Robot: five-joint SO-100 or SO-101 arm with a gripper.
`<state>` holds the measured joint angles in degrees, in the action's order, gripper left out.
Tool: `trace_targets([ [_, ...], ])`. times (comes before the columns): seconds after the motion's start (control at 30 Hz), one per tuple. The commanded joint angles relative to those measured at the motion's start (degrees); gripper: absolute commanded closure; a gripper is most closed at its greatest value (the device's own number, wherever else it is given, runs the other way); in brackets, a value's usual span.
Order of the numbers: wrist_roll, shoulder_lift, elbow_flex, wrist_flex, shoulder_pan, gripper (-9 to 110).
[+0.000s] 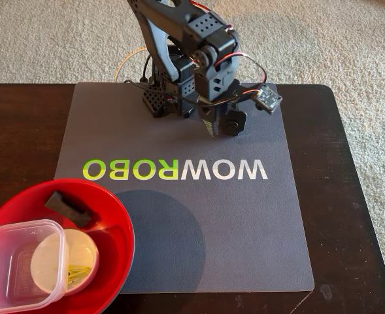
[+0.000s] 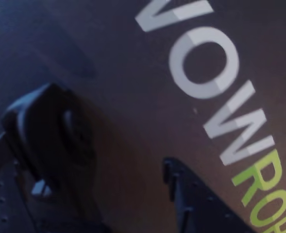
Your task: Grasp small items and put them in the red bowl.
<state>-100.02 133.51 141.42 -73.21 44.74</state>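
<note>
The red bowl (image 1: 117,226) sits at the near left corner of the table in the fixed view. Inside it lie a clear square tub (image 1: 9,261), a small white round bowl (image 1: 81,252) holding a yellow clip (image 1: 74,271), and a short black bar (image 1: 69,206). The arm is folded at the far side of the mat, and my gripper (image 1: 222,128) points down just above it, well away from the bowl. In the wrist view the gripper (image 2: 104,133) shows two dark fingers (image 2: 186,199) with a black object and a gap between them, so it is open and holds nothing.
A grey mat (image 1: 244,229) printed WOWROBO (image 1: 179,169) covers most of the dark wooden table (image 1: 349,196). The arm's base (image 1: 159,98) stands at the mat's far edge. Beige carpet lies beyond the table.
</note>
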Motion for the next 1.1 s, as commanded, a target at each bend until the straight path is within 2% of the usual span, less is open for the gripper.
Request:
trace_targets([
  [0.0,0.7,-1.14,-0.09,1.41,-0.18,76],
  [0.17,1.93,-2.64,0.62,5.36,-4.39,101],
  [0.37,2.29,0.26,1.93,5.54,-11.16,101],
  [0.57,5.45,6.68,1.23,5.45,-24.26,101],
  [0.7,15.47,8.0,0.35,8.44,-34.19,101],
  [0.77,23.64,4.31,-3.52,8.7,-38.41,101],
  [0.9,44.56,-12.13,-25.22,0.53,-48.6,101],
  [0.97,51.15,-18.81,-35.95,-5.01,-51.24,101],
  [1.07,56.43,-19.69,-45.26,-9.23,-50.45,101],
])
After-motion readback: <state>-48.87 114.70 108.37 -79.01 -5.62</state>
